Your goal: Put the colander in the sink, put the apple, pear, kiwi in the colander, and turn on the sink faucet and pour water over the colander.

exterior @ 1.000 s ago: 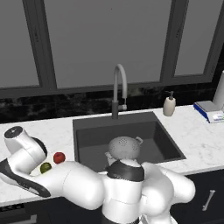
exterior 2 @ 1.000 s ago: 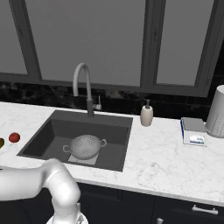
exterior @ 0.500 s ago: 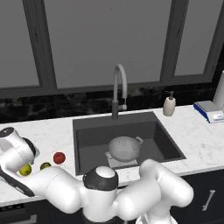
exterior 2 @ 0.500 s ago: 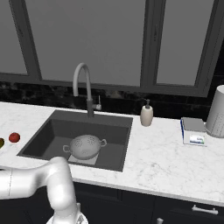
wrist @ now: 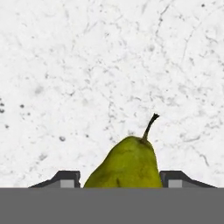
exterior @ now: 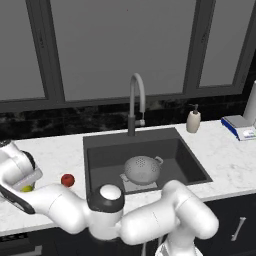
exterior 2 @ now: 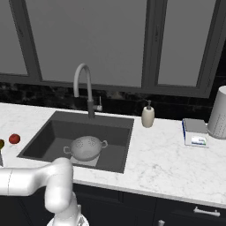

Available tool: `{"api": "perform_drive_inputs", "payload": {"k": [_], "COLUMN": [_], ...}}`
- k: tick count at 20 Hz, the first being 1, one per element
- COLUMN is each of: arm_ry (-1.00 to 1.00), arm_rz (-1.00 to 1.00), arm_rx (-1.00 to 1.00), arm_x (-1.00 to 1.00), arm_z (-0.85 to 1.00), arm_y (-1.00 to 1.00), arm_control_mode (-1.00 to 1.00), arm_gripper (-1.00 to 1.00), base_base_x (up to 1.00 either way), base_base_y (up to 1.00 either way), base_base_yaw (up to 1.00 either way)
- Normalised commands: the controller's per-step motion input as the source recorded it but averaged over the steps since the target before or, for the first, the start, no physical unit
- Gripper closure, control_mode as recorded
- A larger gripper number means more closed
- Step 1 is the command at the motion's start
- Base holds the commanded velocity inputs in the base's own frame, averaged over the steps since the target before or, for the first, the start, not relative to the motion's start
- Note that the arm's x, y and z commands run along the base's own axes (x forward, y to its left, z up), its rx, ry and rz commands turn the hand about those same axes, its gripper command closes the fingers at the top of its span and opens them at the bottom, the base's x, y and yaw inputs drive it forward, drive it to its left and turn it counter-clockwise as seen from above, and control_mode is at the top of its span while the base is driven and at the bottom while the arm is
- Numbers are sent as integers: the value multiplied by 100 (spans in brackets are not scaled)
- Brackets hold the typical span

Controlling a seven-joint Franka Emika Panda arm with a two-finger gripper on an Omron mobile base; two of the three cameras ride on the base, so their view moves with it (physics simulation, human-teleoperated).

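White marble counter (exterior: 60, 150) with grey veining runs across the scene, backed by a black stone splashback and tall dark-framed windows with flat grey panes.

Left base view, left to right: gripper (exterior: 26, 186) at the far left, about 9 o'clock from the sink (exterior: 95, 170), sitting low over the pear (exterior: 27, 188), of which a yellow-green sliver shows under the hand. Apple (exterior: 67, 180) on the marble just right of the hand, between it and the sink's left rim. Colander (exterior: 142, 169) inside the basin on the light grey plate, near centre. Sink faucet (exterior: 136, 102) at 12 o'clock of the basin, spout arched toward it. Soap dispenser (exterior: 193, 120) at 2 o'clock of the sink; blue-and-white box (exterior: 239, 127) further right.

Hand view: pear (wrist: 127, 164) between the two fingertips (wrist: 65, 179), stem at 12 to 1 o'clock, on marble. Jaws partly open, a tip on each side of the fruit; contact cannot be told.

Right base view: kiwi (exterior 2: 1, 144) at the left edge, just beside the apple; pale canister (exterior 2: 219, 113) far right.
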Motion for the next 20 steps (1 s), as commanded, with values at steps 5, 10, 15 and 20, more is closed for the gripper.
{"api": "perform_drive_inputs", "payload": {"k": [5,10,15,20], "arm_ry": [14,-33,-55,-41], "arm_rz": [-15,-11,-4,-5], "arm_rx": [0,42,76,74], "arm_x": [-34,-65,-49,-29], "arm_z": [-42,10,29,27], "arm_y": [-19,-75,-99,-100], "arm_control_mode": [-100,-100,-100,-100], "arm_gripper": [100,100,100,100], "base_base_x": [0,0,0,0], "base_base_y": [0,0,0,0], "base_base_yaw": [0,0,0,0]}}
